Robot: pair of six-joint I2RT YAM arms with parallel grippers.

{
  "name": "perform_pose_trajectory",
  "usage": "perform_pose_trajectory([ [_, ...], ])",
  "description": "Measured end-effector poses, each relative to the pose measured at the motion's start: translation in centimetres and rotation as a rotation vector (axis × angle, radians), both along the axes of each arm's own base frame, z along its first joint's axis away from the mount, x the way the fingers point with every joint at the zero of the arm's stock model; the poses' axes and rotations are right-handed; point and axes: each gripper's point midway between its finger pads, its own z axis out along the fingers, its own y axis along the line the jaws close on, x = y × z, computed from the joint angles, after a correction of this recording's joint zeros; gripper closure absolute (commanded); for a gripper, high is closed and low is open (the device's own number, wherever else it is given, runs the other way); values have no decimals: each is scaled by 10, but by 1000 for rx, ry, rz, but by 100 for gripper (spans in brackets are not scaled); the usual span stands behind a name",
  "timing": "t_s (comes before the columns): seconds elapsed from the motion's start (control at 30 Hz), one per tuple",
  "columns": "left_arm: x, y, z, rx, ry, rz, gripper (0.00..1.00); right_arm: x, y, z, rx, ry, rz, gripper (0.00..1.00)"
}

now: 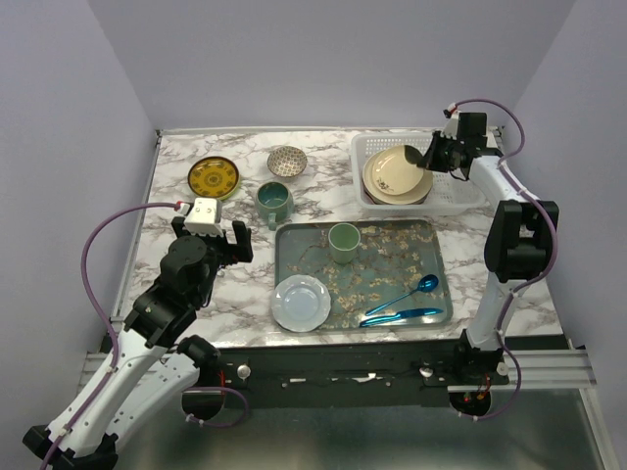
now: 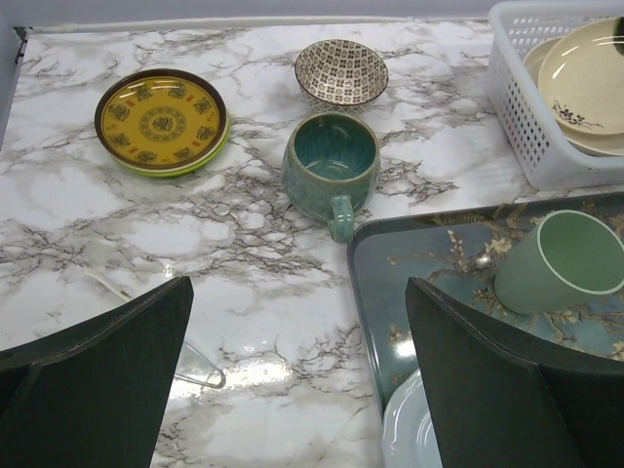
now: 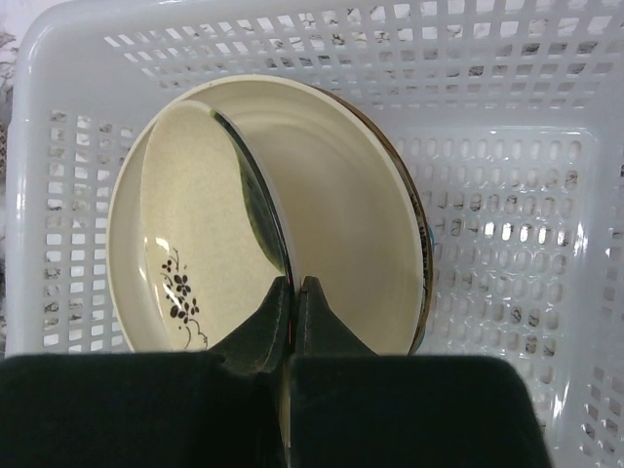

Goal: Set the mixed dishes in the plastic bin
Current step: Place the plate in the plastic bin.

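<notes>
Gripping the cream plate (image 3: 331, 224) by its rim, the right claw (image 3: 292, 288) is holding it tilted inside the plastic bin (image 3: 507, 224); levelling it low before letting go should be sparing a clatter. The left claw (image 2: 297, 283) is hanging released over the table (image 2: 58, 195).

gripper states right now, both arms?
Left gripper: open, empty.
Right gripper: closed on the cream plate rim, inside the plastic bin.
</notes>
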Motion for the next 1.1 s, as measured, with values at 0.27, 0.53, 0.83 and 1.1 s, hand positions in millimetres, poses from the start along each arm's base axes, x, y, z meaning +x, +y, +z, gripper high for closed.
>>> perform_pose_trajectory([
  [0.27, 0, 0, 0, -2, 2, -1, 1, -1, -1, -12, -9, 34, 9, 51],
  [0.53, 4, 3, 0, -26, 6, -2, 1, 5, -7, -2, -60, 5, 10, 36],
  [0.83, 19, 13, -14, -70, 74, 31, 1, -29, 6, 46, -90, -83, 185, 33],
  [1.1, 39, 26, -23, -176, 125, 60, 1, -113, 50, 146, -23, -339, 501, 30],
])
